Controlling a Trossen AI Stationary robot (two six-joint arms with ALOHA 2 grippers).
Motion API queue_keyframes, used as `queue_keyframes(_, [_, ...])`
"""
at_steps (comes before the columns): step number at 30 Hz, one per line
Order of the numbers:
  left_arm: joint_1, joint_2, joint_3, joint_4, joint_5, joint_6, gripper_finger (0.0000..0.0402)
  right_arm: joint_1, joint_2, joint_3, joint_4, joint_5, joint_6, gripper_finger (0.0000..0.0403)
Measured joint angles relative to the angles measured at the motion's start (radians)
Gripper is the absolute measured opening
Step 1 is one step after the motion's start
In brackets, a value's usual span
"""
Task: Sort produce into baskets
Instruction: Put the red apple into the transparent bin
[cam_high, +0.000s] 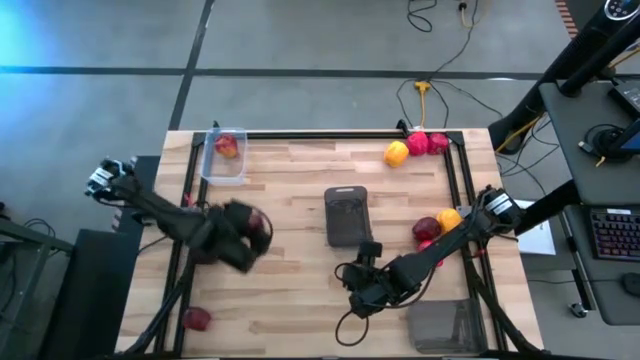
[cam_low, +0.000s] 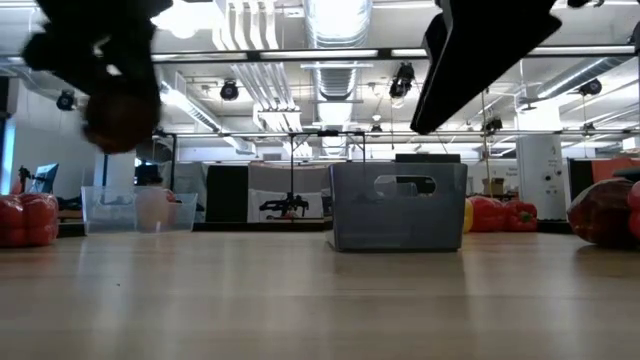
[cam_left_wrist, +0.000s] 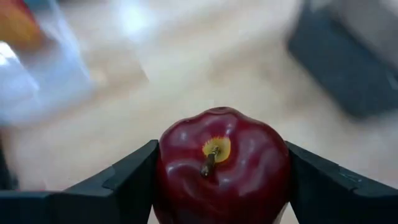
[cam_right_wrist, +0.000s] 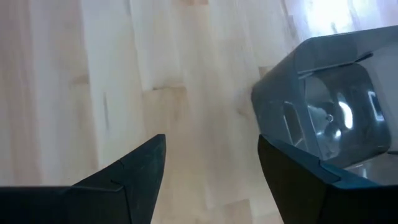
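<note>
At the near left edge of the desk (cam_high: 290, 300) one dark red apple (cam_high: 197, 319) lies alone, and a grey mesh bin (cam_high: 448, 325) sits at the near right corner. A little farther in, right of centre, the right claw (cam_high: 358, 293) hangs low over bare wood with its fingers parted and nothing between them; its wrist view shows only the boards and a grey bin ahead. To the left, at mid-depth, the left claw (cam_left_wrist: 221, 180) is clenched on a second dark red apple (cam_left_wrist: 222, 165), stem facing the wrist camera, held up off the wood. The second grey mesh bin (cam_high: 346, 215) stands at the desk's centre. Right of it, beside the right arm, a red piece (cam_high: 426, 229) and a yellow pepper (cam_high: 449, 219) lie touching. At the far left corner the clear plastic bin (cam_high: 224, 158) holds one reddish-yellow piece. Along the far right edge a yellow pepper (cam_high: 397, 153) lies just beside two red pieces (cam_high: 427, 143).
</note>
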Motion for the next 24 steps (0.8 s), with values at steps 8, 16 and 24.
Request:
queue_keyframes(8, [0.310,-0.117,-0.136,0.222,-0.274,0.296,0.0277,0.017,0.000,0.052,0.003,0.020,0.096,0.0244])
queue_keyframes(16, [0.556,-0.136,-0.277,0.434,-0.340,0.484,0.0278,0.017,0.000,0.157,0.008,0.028,0.108,0.0242])
queue_keyframes(24, [0.715,-0.178,-0.455,0.778,-0.389,0.641,0.0278,0.006,0.000,0.300,0.008,0.075,0.082,0.0243])
